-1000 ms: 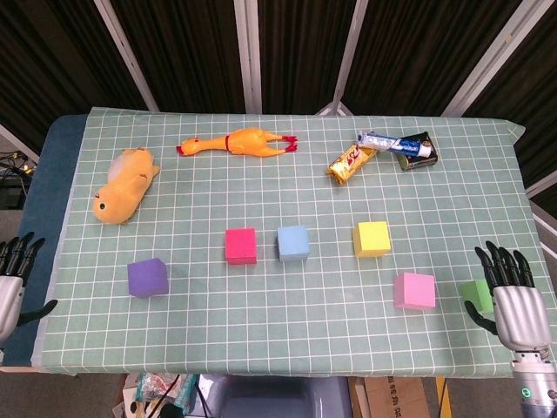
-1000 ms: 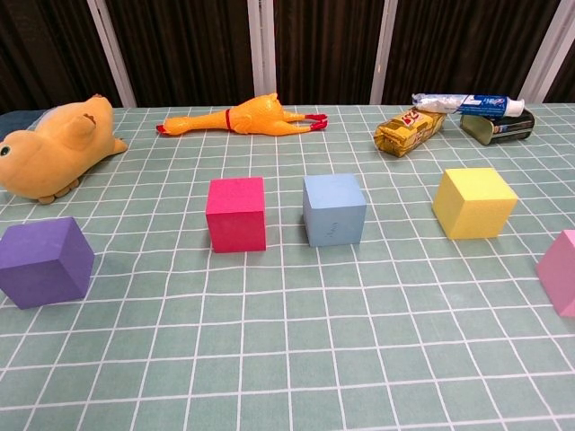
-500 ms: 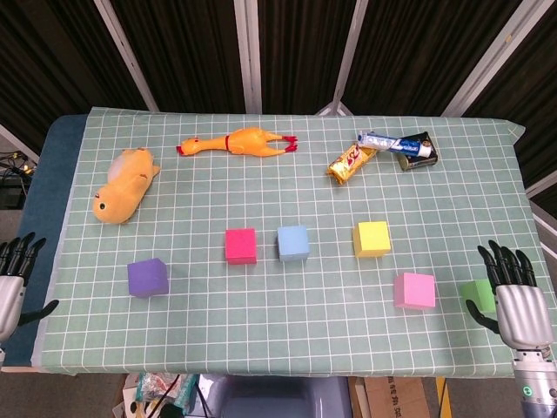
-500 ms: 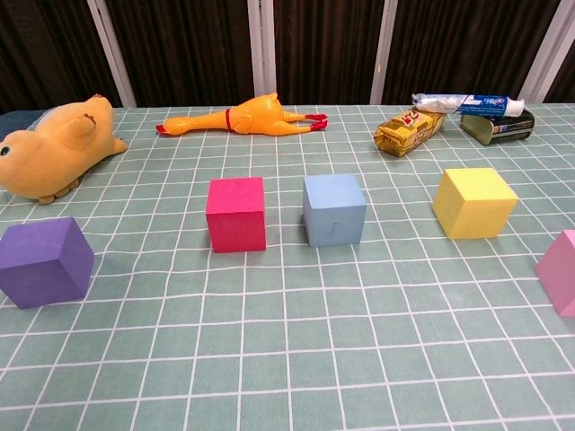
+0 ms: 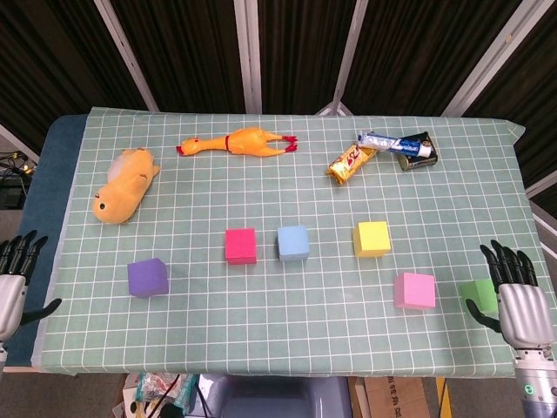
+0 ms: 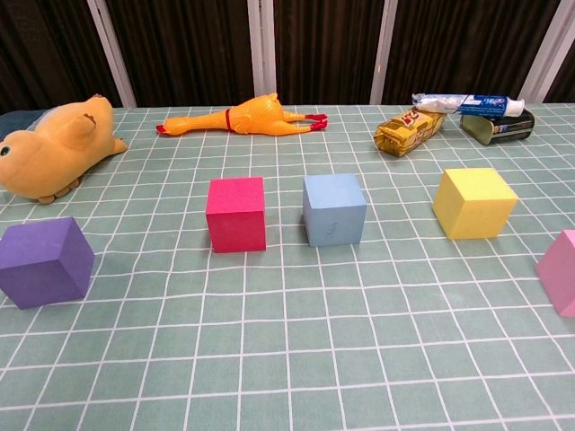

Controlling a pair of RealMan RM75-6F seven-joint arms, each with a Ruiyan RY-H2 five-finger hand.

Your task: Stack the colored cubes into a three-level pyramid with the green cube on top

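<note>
Green cube (image 5: 478, 295): lies at the near right edge of the table, partly hidden behind my right hand; only the head view shows it.
My right hand (image 5: 519, 297): hangs at the table's right near corner, fingers spread and pointing forward, holding nothing; it partly covers the green cube in the head view, and I cannot tell whether it touches it.
My left hand (image 5: 12, 283): hangs off the left near corner of the table, fingers apart, empty, well apart from every cube.
Light pink cube (image 5: 413, 290): just left of the green cube, near my right hand; cut by the right edge in the chest view.
Yellow cube (image 6: 473, 202): further back than the light pink one, standing alone.
Blue cube (image 6: 333, 208): middle of the table, flat on the cloth.
Deep pink cube (image 6: 236, 213): just beside the blue one on its left, with a small gap between.
Purple cube (image 6: 43, 260): off to the left, nearer the front edge, closest to my left hand.
Table (image 5: 305, 340): covered with a green checked cloth.
Yellow plush toy (image 6: 49, 151): far left, lying down.
Rubber chicken (image 6: 243, 117): lying along the far side.
Snack packet (image 6: 409, 128): far right, with a toothpaste tube (image 6: 467, 102) resting across a dark tin (image 6: 499, 125) beside it.
</note>
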